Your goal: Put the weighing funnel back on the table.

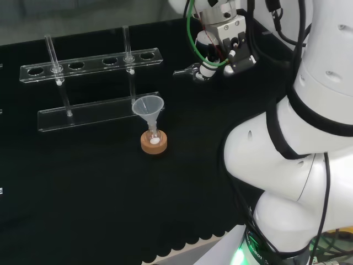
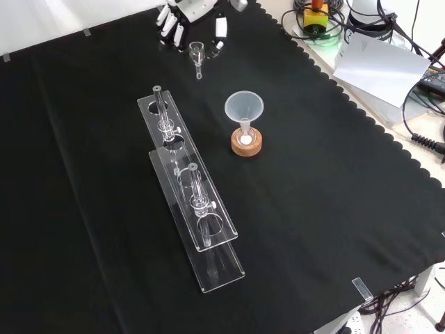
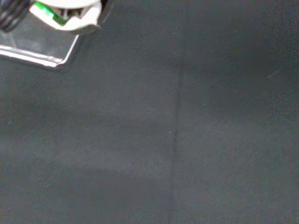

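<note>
Black cloth (image 2: 334,209) covers most of the bench, so the clear ware is easier to see on it. The white arm (image 1: 309,138) fills the right side of the head view. A clear rack (image 1: 91,62) stands empty. Right of it in the front view, the funnel (image 2: 243,108) sits with its stem in a small flask (image 2: 245,136), and a cork ring (image 2: 247,146) stops the flask from rolling. At the top edge of the front view, the hand (image 2: 182,10) has its fingers curled together and seems to pinch the weighing funnel (image 2: 197,50). It appears lifted over bare cloth, apart from the rack, probably so there is room to lay it down.
</note>
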Motion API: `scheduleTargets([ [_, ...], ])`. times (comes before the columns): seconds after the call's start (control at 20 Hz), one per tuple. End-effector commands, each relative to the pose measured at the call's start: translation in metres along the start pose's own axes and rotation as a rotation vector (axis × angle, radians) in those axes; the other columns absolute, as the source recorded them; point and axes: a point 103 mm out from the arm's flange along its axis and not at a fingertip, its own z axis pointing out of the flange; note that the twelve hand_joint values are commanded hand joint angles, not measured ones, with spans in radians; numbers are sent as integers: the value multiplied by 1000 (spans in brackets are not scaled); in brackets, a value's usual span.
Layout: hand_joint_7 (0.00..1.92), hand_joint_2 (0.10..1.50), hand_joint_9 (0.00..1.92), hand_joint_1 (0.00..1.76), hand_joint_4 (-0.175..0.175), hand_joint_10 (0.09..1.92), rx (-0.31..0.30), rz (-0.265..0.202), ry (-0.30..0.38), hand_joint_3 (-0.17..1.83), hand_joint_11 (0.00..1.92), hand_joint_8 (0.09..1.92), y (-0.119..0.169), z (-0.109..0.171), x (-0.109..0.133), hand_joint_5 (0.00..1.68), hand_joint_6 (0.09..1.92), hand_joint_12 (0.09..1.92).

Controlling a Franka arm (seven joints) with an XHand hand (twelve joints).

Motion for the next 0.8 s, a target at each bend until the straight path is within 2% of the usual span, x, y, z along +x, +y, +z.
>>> scheduleTargets([
  [0.05,420,628,780,1099,175,511,4,-1,44,784,496,648,59,39,-21,1184,892,1262],
  [0.5,421,628,782,1100,175,513,45,-12,75,785,506,649,94,74,-35,1183,894,1260],
  [0.8,421,628,782,1100,175,513,67,-21,84,785,509,650,105,93,-39,1183,895,1257],
])
